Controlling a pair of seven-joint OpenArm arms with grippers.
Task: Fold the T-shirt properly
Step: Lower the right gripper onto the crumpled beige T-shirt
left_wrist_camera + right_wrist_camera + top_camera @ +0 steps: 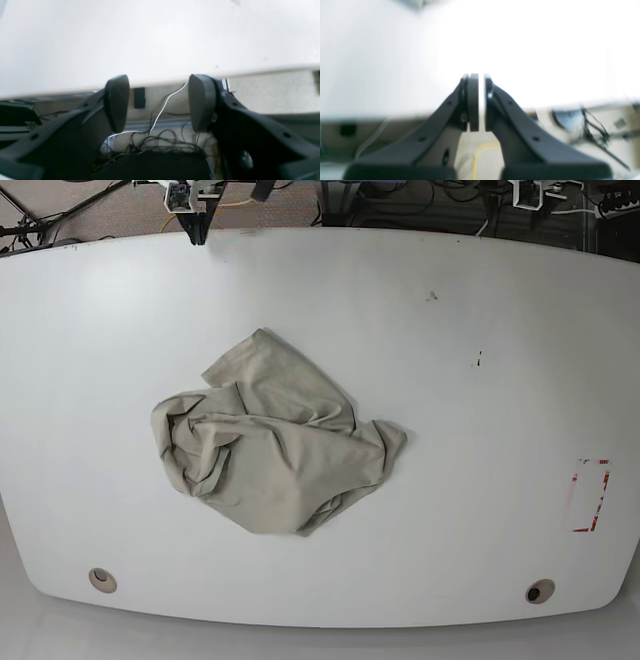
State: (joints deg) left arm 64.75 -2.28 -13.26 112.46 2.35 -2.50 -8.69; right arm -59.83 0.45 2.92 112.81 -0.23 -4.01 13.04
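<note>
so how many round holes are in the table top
2, both near the front edge of the table in the base view: one hole at the left corner, the other hole at the right corner. The T-shirt could hide more.

No readable text, label, brand or number is shown on anything in the three views.

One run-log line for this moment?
T-shirt: crumpled on white table, unfolded | left gripper: open, empty | right gripper: shut, empty

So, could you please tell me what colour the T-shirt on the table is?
Plain khaki-beige, no print; the T-shirt shows best in the base view.
</note>
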